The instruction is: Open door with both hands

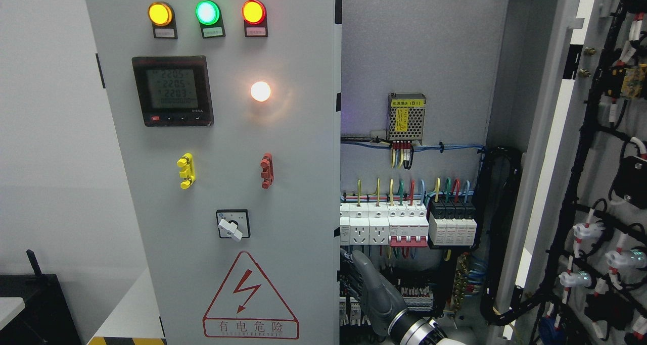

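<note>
1. The right door (581, 158) stands swung wide, baring the wiring inside.
2. The left door (227, 183) is shut.
3. The right hand (361, 279) reaches behind its free edge, fingers hooked there, probably to pull.
</note>
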